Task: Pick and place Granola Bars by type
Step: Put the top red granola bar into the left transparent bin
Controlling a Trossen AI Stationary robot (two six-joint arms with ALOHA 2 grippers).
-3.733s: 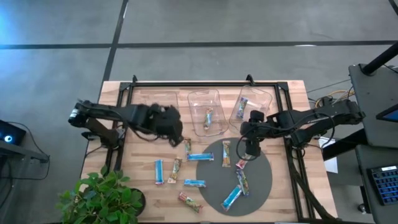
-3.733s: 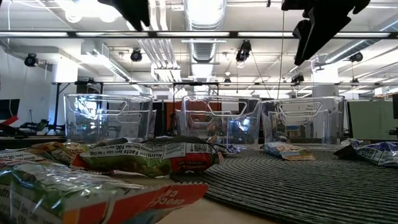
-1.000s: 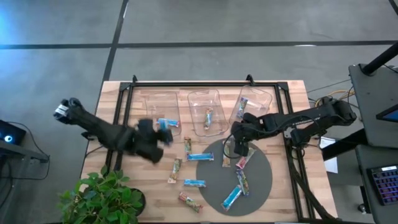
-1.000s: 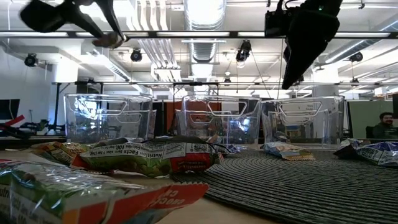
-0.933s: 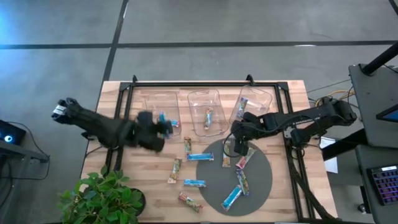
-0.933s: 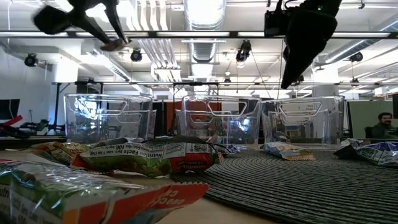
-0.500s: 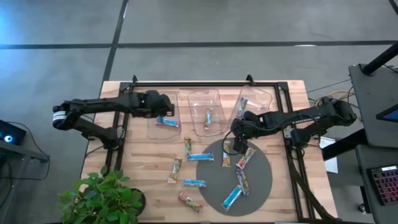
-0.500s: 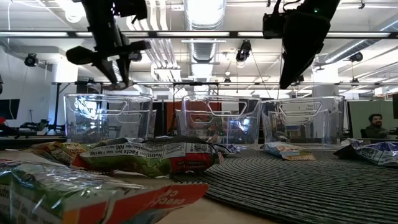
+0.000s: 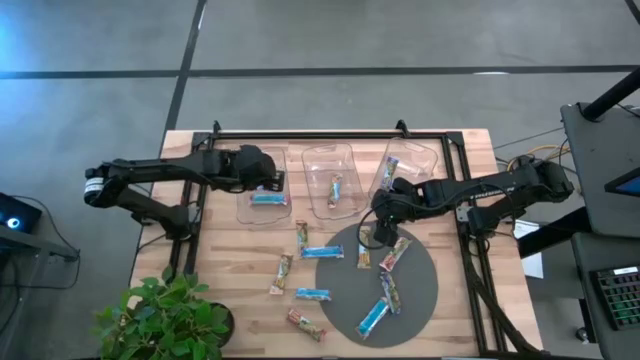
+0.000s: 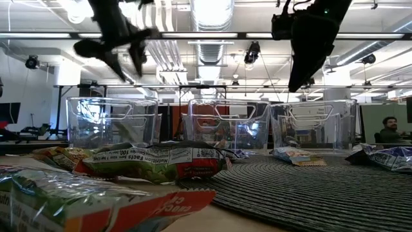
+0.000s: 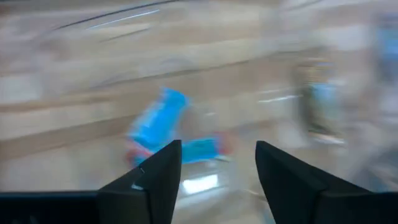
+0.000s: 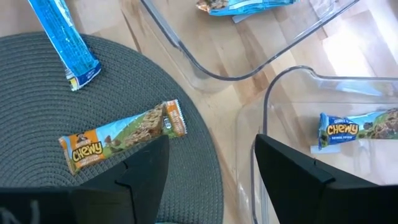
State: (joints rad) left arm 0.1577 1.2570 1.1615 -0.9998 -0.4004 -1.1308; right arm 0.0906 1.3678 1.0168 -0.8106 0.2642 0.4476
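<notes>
Left pincer (image 9: pixel 272 178) above left bin (image 9: pixel 243 165) near far edge of tabletop (image 9: pixel 175 160), fingers spread, holding nothing; two blue bars (image 9: pixel 266 198) lie in that bin. Right pincer (image 9: pixel 378 232) over far rim of mat (image 9: pixel 420 290), fingers apart, empty, above a Chewy bar (image 12: pixel 121 144). Other bars scattered mid-tabletop and on mat; one each in middle bin (image 9: pixel 333 158) and right bin (image 9: pixel 425 160).

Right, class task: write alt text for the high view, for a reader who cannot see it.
Overhead, the left gripper hangs over the left clear bin, where a blue granola bar lies. The right gripper hovers above the round grey mat; more bars lie scattered over the mat and the wooden table.
</notes>
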